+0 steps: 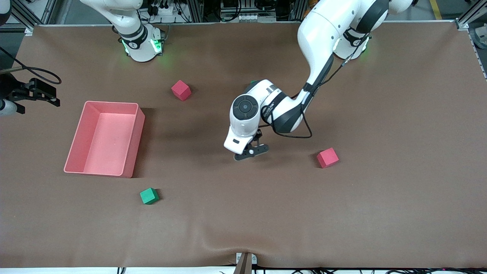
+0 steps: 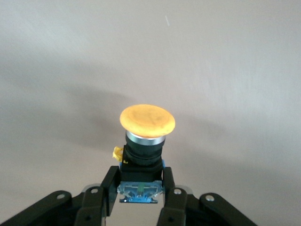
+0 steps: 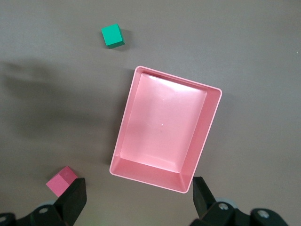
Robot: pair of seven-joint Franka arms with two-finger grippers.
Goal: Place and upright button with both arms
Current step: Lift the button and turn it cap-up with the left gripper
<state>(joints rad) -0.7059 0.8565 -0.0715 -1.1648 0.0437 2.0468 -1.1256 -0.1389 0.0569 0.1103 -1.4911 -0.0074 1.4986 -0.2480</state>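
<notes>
At mid-frame of the front view, the left claw (image 1: pixel 252 152) grips the button (image 2: pixel 146 141) by its bluish base well above the worktop (image 1: pixel 380 213) — orange cap outward. The right claw (image 3: pixel 136 200) waits at the frame's left edge — fingers spread — over the pink bin (image 3: pixel 212 115).

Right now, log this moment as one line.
left claw: shut on button, mid-table | right claw: open, waiting over pink bin | bin: empty | button: not yet placed

No text, label, brand, number or sign can be read anywhere.
</notes>
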